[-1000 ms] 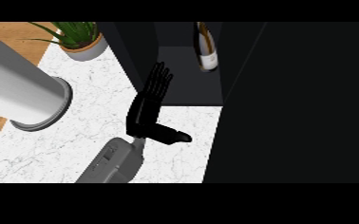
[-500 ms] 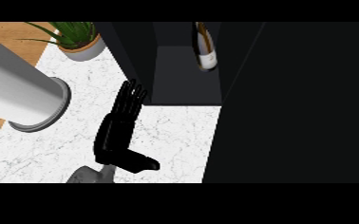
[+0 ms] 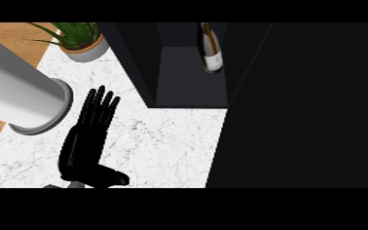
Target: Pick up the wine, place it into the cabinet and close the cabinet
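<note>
We see only our left robot hand, low at the left over the marble table, its fingers straight and spread toward the far side, the thumb stuck out to the right, and nothing in its hold. Our right robot hand does not show at all. The wine bottle already stands inside the cabinet, against its right inner wall, up and to the right of the left robot hand and well apart from it. It looks upright, its length running up the view as we look down on it. So, as we judge it, the placing is done and what is left is the closing. That turns on the broad dark panel filling the right side, which we take to be the open door. It lies right of the opening, far across from our left robot hand, so we would expect the right side to be the nearer one for the push.
</note>
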Robot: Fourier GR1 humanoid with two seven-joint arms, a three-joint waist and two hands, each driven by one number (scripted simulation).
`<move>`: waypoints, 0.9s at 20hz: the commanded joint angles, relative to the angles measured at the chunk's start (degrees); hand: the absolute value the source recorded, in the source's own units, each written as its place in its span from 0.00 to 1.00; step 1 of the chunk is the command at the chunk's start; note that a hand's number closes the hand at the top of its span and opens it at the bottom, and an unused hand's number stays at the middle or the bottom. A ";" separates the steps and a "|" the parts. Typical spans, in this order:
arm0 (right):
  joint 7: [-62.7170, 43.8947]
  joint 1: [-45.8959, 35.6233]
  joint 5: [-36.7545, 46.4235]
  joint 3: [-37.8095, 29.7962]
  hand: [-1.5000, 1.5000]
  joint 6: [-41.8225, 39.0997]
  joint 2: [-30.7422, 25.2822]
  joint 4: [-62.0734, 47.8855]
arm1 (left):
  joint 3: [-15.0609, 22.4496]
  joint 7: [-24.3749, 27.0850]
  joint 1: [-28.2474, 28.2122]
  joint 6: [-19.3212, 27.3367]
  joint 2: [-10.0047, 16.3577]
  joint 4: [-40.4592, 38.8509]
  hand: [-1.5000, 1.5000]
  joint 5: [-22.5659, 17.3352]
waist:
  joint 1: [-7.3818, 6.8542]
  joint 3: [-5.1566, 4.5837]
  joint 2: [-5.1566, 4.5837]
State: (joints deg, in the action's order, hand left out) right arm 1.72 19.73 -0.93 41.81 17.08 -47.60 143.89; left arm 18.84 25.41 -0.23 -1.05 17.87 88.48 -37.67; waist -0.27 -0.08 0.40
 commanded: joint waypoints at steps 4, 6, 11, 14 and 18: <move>-4.75 0.90 -1.68 5.16 1.00 -3.35 -1.53 12.46 | -7.73 0.34 0.97 -4.38 5.05 -3.48 0.00 -2.82 | 0.90 -0.07 -0.32; -5.97 -2.55 -1.69 5.22 1.00 -3.65 0.70 10.03 | -8.77 -0.86 -1.29 -6.48 7.24 -0.20 0.00 -4.58 | -0.16 -0.05 -0.35; -9.87 -3.95 -1.36 6.29 1.00 -2.33 2.01 12.89 | -10.99 -0.40 -4.47 -9.32 9.51 0.24 0.00 -5.89 | -0.44 -0.13 -0.24; -8.65 -7.77 0.31 8.67 1.00 -3.09 5.61 7.88 | -14.72 -1.01 -2.84 -11.47 11.71 -2.09 0.00 -8.25 | -0.68 -0.15 -0.41; -12.80 -11.86 -4.06 5.90 1.00 -3.68 7.52 8.42 | -12.57 -0.98 -2.84 -12.63 10.68 -1.26 0.00 -6.86 | -1.30 -0.21 -0.70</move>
State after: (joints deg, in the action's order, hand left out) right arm -3.28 12.66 -0.93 43.04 12.72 -47.05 143.59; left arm 6.25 24.42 -3.67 -12.42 28.51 87.53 -44.75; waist -0.95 -0.27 0.01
